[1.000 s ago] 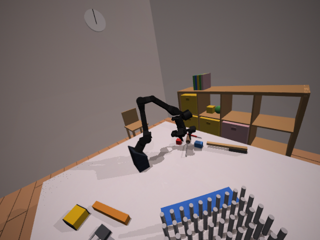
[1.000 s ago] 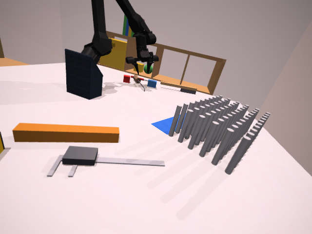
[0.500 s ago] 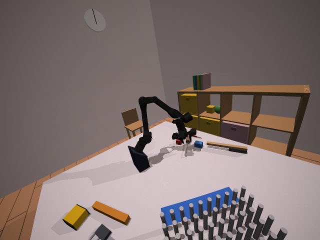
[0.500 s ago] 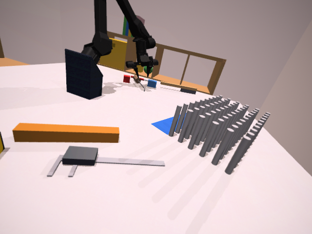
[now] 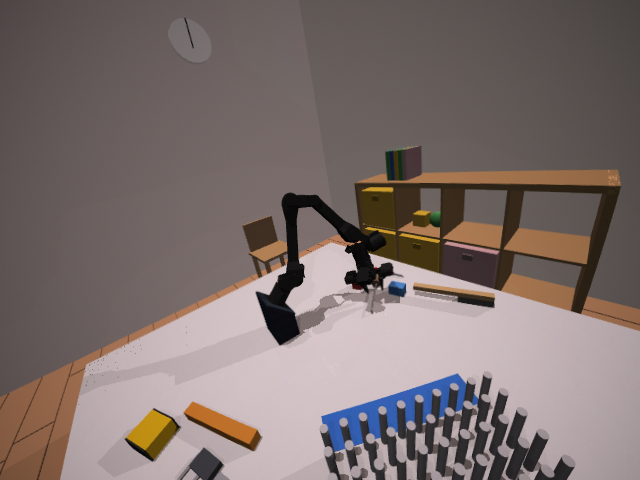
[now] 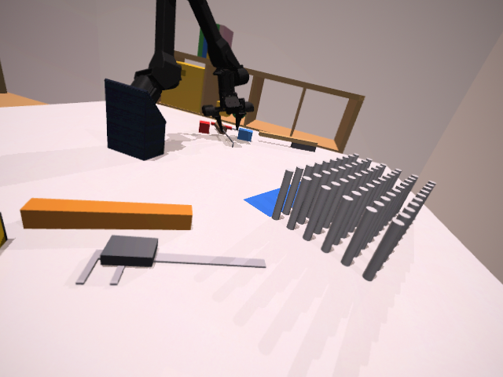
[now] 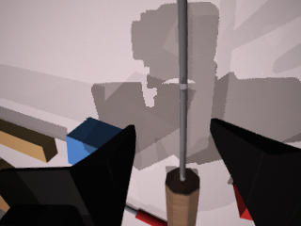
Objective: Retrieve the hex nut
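Note:
A hooked tool with a wooden handle and thin metal shaft lies on the table far from the spacers. My gripper is open and low over it. In the wrist view the handle and shaft lie between the two fingers, with a gap on each side. Several upright grey spacers stand in rows. The blue taped strip lies along the field's front edge. The nut cannot be seen; the spacers may hide it.
A blue block and a red block flank the tool. A red pen lies by the handle. A long wooden bar is beyond the blue block. An orange bar and caliper lie nearer the cameras.

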Robot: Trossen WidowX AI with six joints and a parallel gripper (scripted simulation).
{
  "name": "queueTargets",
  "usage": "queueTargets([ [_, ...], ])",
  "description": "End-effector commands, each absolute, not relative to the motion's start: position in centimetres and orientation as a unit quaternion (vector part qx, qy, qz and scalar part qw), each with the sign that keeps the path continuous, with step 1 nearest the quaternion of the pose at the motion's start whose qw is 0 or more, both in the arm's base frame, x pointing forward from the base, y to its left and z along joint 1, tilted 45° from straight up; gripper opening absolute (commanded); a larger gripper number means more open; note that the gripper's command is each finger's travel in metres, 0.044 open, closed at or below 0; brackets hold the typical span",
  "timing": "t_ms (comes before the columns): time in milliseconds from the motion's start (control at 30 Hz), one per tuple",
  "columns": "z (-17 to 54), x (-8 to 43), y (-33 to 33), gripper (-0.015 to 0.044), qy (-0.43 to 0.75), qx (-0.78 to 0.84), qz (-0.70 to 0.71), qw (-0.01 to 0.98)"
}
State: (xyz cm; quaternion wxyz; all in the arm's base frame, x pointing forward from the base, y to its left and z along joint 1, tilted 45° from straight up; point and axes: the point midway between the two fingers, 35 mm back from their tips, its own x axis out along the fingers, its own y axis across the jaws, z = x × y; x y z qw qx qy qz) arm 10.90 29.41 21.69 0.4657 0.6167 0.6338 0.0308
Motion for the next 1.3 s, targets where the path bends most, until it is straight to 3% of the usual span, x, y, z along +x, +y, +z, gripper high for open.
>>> queueTargets([
  [0, 20.7, 10.9, 29.8, 0.0280, 0.634, 0.615, 0.024, 0.468],
  [367, 19.6, 10.8, 30.7, 0.0280, 0.634, 0.615, 0.024, 0.468],
  [700, 19.6, 10.8, 30.7, 0.0018, 0.634, 0.615, 0.024, 0.468],
  [1267, 23.9, 10.7, 26.5, 0.0000, 0.635, 0.614, 0.027, 0.468],
])
